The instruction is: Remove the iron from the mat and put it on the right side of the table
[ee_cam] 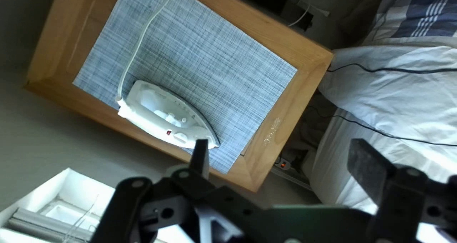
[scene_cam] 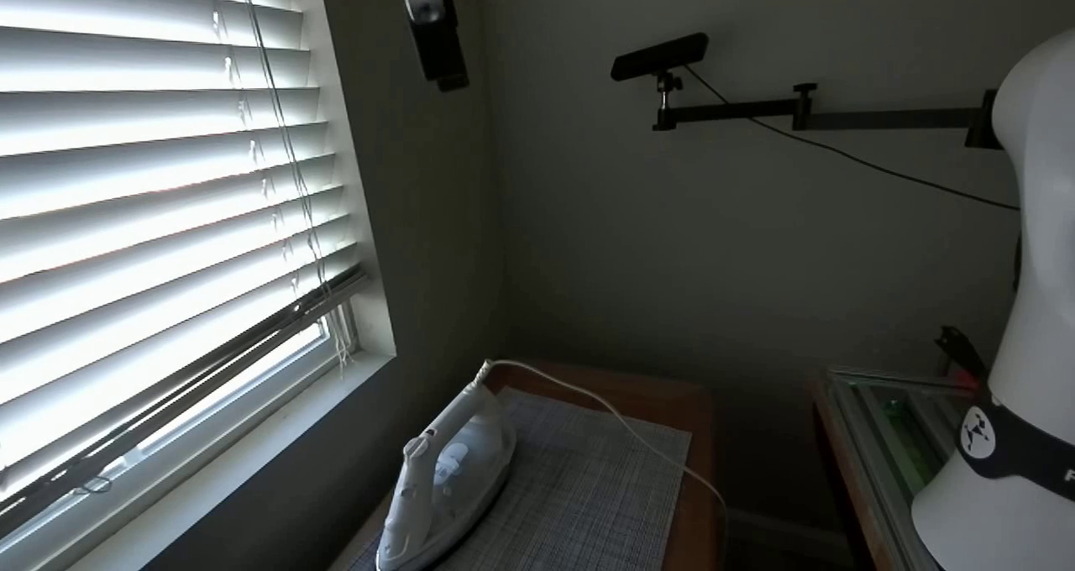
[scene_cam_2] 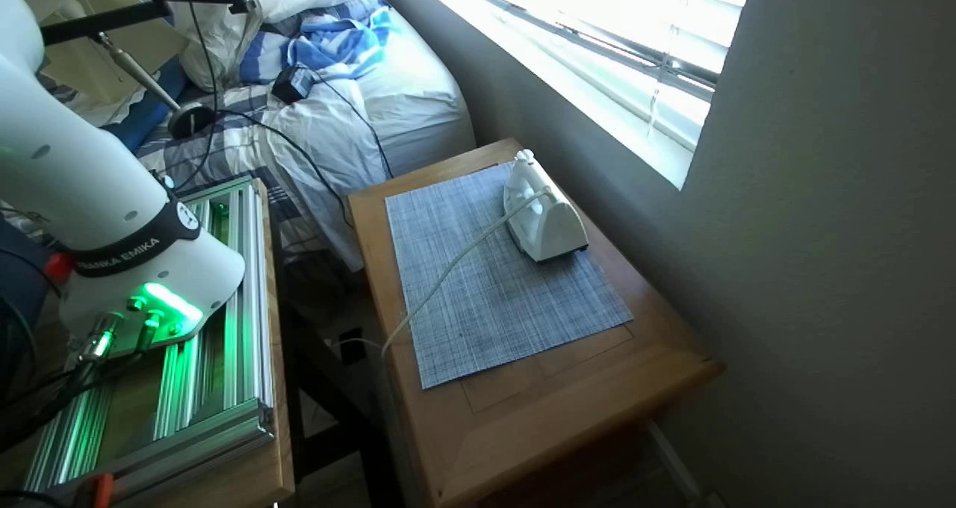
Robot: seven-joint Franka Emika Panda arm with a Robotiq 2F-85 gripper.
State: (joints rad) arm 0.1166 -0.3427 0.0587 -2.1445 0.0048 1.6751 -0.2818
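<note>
The pale white iron [scene_cam: 483, 458] stands on its soleplate on the grey mat [scene_cam: 588, 479], near the mat's window-side edge; it shows in both exterior views [scene_cam_2: 556, 228] and the wrist view [ee_cam: 151, 118]. Its thin white cord [scene_cam_2: 448, 269] crosses the mat and hangs over the edge of the brown wooden table [scene_cam_2: 545, 426]. In the wrist view, my gripper [ee_cam: 280, 143] is open, nothing between its fingers. It is above the table, apart from the iron; one finger overlaps the iron's nose in the picture. Part of the gripper [scene_cam: 438, 42] hangs high at the top of an exterior view.
A window with blinds and a sill [scene_cam: 277, 445] runs along the iron's side of the table. A bed [scene_cam_2: 418, 97] stands beyond one table end. The robot base stands on a metal-framed stand [scene_cam_2: 254, 306] across a gap. A camera arm [scene_cam: 739, 111] is on the wall.
</note>
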